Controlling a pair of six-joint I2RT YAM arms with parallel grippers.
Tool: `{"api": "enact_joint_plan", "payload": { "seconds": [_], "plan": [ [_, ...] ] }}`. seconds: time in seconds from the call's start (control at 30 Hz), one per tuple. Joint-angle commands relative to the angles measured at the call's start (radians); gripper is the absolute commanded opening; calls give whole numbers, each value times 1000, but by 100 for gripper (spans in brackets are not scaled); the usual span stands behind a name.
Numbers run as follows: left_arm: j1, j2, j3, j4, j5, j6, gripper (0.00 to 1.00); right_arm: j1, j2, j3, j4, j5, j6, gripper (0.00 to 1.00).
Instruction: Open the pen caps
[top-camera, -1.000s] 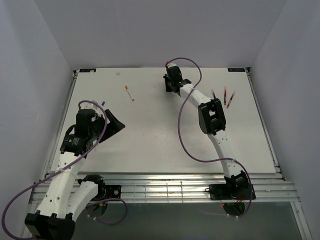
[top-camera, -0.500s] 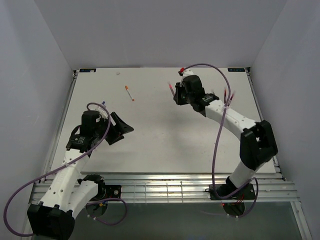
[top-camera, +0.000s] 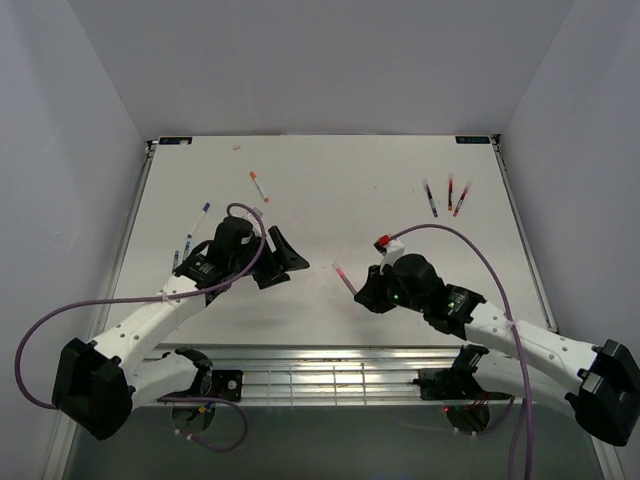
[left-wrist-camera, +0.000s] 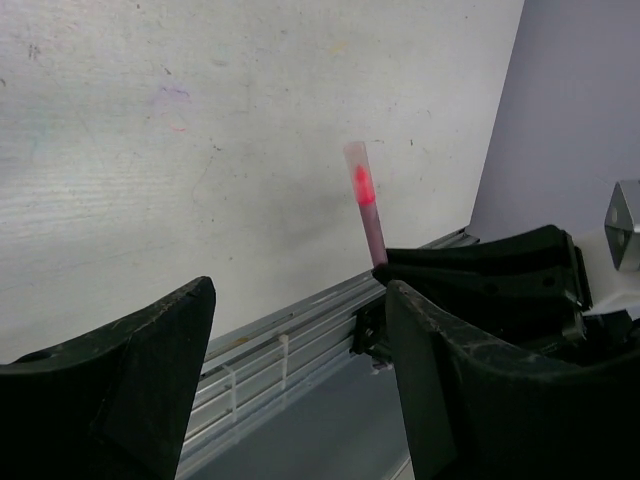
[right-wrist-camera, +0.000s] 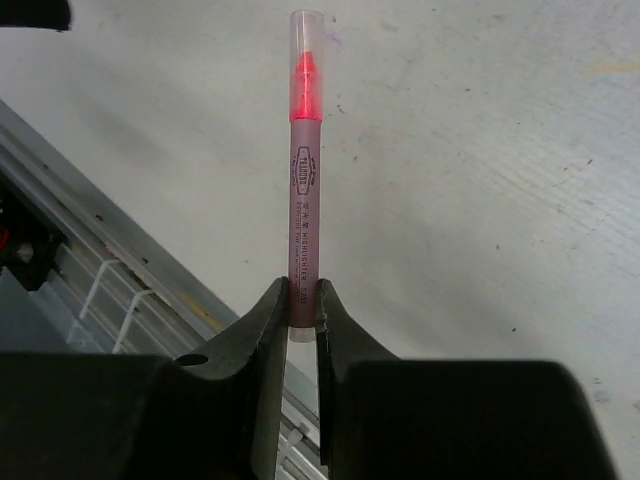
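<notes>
Right gripper: low over the near part of the worktop, just beyond the front rail. Its jaws are clenched on the tail end of the held pen.
Held pen: a slim dark-red barrel with small print. It sticks straight out from the jaws and points toward the left arm, clear of the worktop.
Cap: a short, pale see-through sleeve on the pen's free end, with the bright red tip showing through it. It is seated, not yet off.
Left gripper: faces the cap from the other side and is near it but apart. Its jaws are spread wide with nothing between them.
How it will likely handle: very light and rigid, smooth plastic, probably slippery. The cap looks push-fit, so it should come off with a straight pull along the barrel. A sideways pull could swing the pen in the right grip, which holds only the tail.
Where to take hold: across the clear sleeve alone, past the red tip and square to the barrel, so that no pad bears on the barrel.
Blue-tipped pen: lies on the worktop, left of the left arm.
Orange-tipped pen: lies alone, farther back and left of centre.
Three pens: dark barrels lying close together at the far right.
</notes>
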Motion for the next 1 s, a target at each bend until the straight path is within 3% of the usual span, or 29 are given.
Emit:
{"api": "enact_joint_plan", "payload": {
  "seconds": [0.0,0.23,0.83,0.97],
  "plan": [
    [-59,44,-18,112,-72,-78,79,46,-103,-71,70,-46,100,8],
    [-140,198,39,177,-106,-130,76,102,-133,-86,100,-29,131,8],
    [-142,239,14,214,-132,-181,75,130,-74,-36,166,-42,116,8],
    [-142,247,-2,250,-99,-207,70,130,-58,-34,195,-43,120,8]
  ]
}}
